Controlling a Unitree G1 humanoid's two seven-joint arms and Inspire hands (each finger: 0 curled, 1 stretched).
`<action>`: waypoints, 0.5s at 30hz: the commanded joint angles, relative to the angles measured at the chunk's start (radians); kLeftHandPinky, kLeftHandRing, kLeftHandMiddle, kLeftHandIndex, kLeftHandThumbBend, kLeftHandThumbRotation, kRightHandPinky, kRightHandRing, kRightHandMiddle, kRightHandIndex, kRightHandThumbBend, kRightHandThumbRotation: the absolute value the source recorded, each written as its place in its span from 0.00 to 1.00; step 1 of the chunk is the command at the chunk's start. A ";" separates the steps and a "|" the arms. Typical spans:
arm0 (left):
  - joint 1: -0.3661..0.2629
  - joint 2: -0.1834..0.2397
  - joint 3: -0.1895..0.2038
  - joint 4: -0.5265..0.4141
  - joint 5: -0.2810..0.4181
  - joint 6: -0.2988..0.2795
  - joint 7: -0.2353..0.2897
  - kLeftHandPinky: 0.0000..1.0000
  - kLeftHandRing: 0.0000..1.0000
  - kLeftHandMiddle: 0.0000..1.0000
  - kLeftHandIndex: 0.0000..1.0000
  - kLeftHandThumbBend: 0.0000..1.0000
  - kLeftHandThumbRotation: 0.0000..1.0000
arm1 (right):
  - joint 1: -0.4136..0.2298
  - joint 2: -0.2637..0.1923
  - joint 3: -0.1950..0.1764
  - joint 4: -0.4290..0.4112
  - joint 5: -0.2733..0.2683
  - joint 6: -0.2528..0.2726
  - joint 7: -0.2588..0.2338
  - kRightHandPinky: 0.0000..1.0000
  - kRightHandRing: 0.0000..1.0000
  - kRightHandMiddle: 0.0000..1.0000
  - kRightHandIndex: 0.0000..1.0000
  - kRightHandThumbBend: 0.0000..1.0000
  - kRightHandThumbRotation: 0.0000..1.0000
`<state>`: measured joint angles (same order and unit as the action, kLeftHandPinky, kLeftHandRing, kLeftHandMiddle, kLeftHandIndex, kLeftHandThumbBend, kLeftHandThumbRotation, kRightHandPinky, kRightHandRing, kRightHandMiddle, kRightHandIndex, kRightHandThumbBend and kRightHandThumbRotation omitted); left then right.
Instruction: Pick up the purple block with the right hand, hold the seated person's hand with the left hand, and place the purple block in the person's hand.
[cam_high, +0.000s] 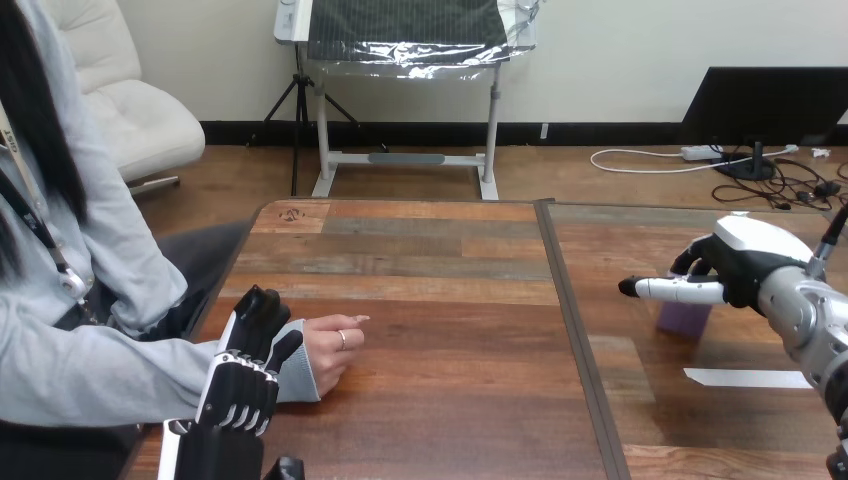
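head view: left robot hand (243, 378) is open beside the person's wrist (303, 368); right robot hand (745, 262) sits over purple block (685, 318) on desk (450, 400), grasp cannot tell, and a shallow hold could drop it.

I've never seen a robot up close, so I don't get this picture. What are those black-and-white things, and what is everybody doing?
You are looking through a camera on the robot's head, down at a wooden table. The black-and-white things are the robot's own hands.

Its left hand is at the bottom left, with its fingers open beside the person's wrist. The person's hand rests on the table.

The robot's right hand comes in from the right side and sits just over a small purple block on the table. I cannot tell whether it has gripped the block. A white strip lies on the table close by.
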<state>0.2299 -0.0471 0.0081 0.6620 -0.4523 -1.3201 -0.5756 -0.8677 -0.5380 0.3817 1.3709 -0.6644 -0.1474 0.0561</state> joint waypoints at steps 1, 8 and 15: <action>-0.038 -0.002 -0.021 -0.033 -0.003 -0.011 -0.004 0.89 0.94 0.95 0.93 1.00 0.71 | 0.030 0.046 0.016 0.014 0.000 -0.008 0.062 0.64 0.70 0.73 0.72 0.76 0.83; -0.036 -0.004 -0.027 -0.036 -0.007 -0.002 -0.005 0.89 0.94 0.95 0.93 1.00 0.71 | 0.036 0.046 0.020 0.011 -0.001 -0.010 0.078 0.67 0.74 0.77 0.76 0.77 0.82; -0.035 -0.005 -0.030 -0.039 -0.007 -0.004 -0.003 0.90 0.95 0.95 0.93 0.99 0.72 | 0.053 0.038 -0.001 0.009 0.021 -0.025 0.089 0.70 0.76 0.78 0.79 0.80 0.75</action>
<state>0.2300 -0.0465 -0.0033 0.6619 -0.4614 -1.3197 -0.5755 -0.8696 -0.5424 0.3792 1.3600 -0.6600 -0.1572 0.0920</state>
